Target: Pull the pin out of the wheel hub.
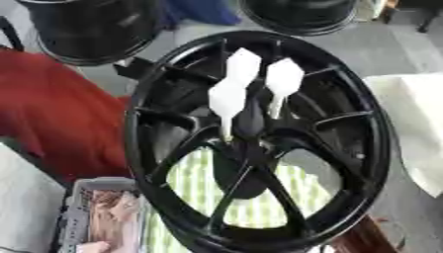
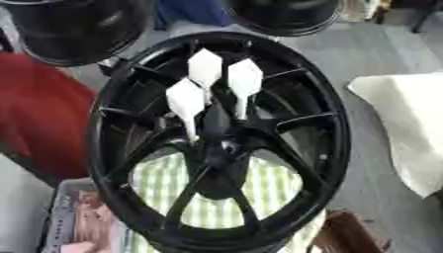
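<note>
Wheel hub (image 1: 259,143) on (perhaps) checked cloth (image 1: 259,197).

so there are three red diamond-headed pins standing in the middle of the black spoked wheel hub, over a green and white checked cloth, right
Not quite: the three diamond-headed pins are white, not red, as the left eye view shows. The rest holds: they stand at the centre of the black spoked wheel hub, with the green and white checked cloth showing through the spokes.

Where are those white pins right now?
The three white pins stand clustered in the centre hub of the black wheel, in the middle of the left eye view, heads fanned upward above the spokes, with the green-striped cloth showing through below.
</note>
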`<state>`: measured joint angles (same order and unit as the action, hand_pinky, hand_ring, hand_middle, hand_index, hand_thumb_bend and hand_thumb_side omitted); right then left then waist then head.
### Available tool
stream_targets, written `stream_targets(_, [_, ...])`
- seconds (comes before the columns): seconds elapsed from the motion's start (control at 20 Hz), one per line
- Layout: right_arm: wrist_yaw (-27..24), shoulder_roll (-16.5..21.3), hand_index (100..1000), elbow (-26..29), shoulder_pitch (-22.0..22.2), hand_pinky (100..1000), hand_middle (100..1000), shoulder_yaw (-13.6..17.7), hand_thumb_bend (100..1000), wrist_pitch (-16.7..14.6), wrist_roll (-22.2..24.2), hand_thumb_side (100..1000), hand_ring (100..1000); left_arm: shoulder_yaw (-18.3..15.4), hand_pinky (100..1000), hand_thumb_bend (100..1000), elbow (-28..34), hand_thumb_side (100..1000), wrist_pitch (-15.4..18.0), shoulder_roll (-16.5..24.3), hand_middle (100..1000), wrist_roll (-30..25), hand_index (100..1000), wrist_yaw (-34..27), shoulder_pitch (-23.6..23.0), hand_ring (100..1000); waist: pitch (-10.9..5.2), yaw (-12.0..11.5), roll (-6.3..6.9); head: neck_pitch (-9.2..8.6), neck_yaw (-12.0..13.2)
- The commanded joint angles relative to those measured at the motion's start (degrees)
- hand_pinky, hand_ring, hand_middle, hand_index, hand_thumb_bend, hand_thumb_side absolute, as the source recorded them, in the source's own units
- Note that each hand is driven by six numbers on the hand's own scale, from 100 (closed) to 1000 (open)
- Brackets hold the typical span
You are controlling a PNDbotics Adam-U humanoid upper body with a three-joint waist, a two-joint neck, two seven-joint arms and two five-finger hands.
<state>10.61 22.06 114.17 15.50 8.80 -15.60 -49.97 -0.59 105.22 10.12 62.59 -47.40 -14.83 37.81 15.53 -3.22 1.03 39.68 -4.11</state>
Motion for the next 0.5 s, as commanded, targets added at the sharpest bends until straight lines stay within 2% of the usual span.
stream_targets(0.05, [0.6, 0.4, 572, 0.4, -0.4, 428, 566, 0.0, 351, -0.3, -0.6, 243, 633, -0.5, 918, 100, 1.0, 500, 0.0, 1.7, 718, -0.4, 848, 0.2, 0.8, 751, -0.47, 0.0, 0.09, 0.17, 0.2])
stream_targets(0.2, [0.6, 0.4, 572, 0.4, -0.6, 428, 566, -0.2, 346, -0.2, -0.7, 223, 633, 1.2, 914, 100, 3.0, 505, 0.1, 1.4, 720, -1.3, 848, 0.6, 1.9, 754, -0.26, 0.2, 0.26, -0.04, 0.2])
stream_targets(0.5, [0.1, 0.6, 571, 0.4, -1.2, 428, 566, -0.6, 347, -0.2, -0.3, 246, 633, 7.8, 896, 100, 8.8, 512, -0.8, -1.0, 729, -4.4, 847, 2.9, 6.9, 717, -0.23, 0.9, 0.51, -0.38, 0.6])
